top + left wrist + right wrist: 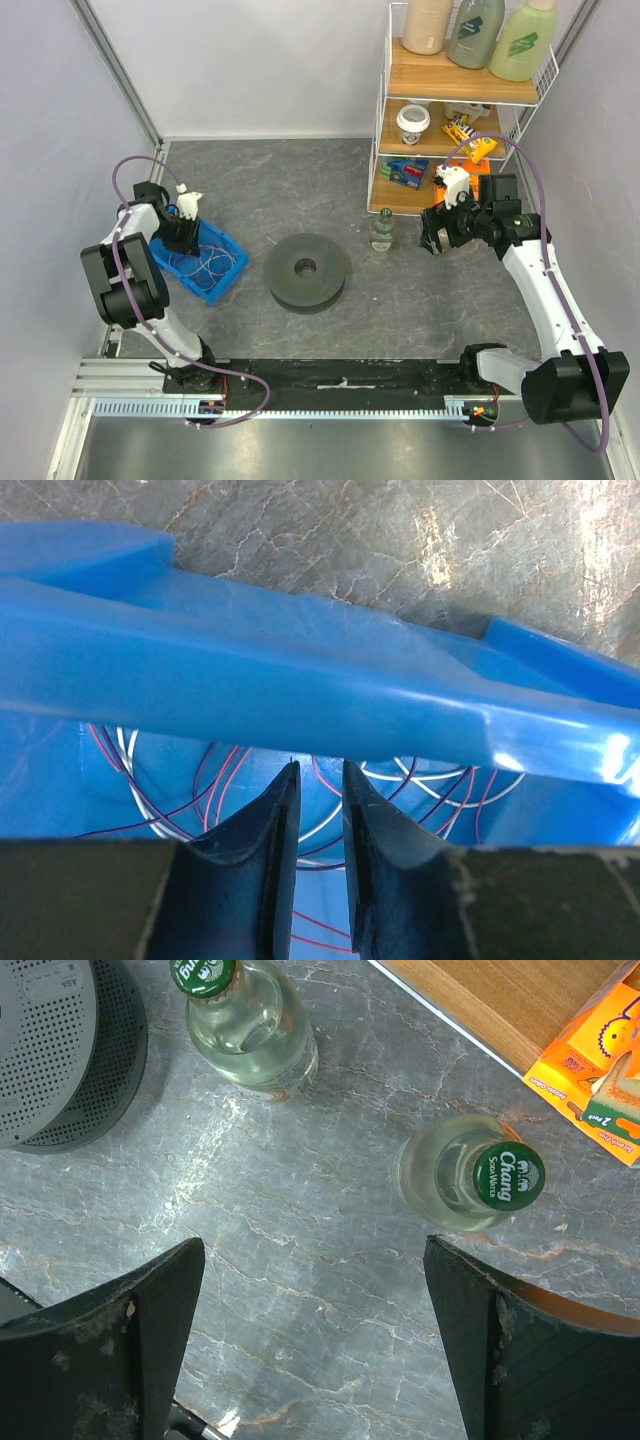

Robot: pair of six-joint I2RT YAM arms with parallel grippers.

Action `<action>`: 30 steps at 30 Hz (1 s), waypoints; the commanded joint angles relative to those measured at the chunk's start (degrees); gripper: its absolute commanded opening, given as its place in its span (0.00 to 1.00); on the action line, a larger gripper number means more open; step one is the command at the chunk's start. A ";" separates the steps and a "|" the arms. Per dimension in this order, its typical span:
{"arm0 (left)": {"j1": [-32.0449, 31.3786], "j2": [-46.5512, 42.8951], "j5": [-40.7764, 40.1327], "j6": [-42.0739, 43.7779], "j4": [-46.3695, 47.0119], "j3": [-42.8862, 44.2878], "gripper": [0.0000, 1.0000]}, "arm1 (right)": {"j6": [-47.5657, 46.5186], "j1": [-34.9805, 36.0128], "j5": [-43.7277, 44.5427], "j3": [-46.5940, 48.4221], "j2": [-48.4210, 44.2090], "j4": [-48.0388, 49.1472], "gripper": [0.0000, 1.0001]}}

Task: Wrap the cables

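The cables [205,268] lie as loose thin loops of white, pink and purple wire [215,780] inside a blue bin [232,262] at the table's left. My left gripper [183,240] reaches down into that bin behind its near rim [300,680]. Its jaws [320,770] stand a narrow gap apart, and several wires run across behind the gap without being pinched. My right gripper [432,243] hangs wide open over bare table [315,1250] at the right, holding nothing. A dark grey perforated spool [307,271] lies flat in the middle of the table.
A clear green-capped bottle [470,1175] stands just beyond my right finger, and a second one [250,1020] stands next to the spool [60,1050]. A wire shelf [455,85] with bottles, a cup and snack boxes, one orange [600,1070], fills the back right.
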 commanded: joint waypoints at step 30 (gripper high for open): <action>0.42 2.44 0.09 4.22 5.06 -2.24 0.26 | 0.52 -0.23 2.04 -2.37 -0.83 2.42 0.98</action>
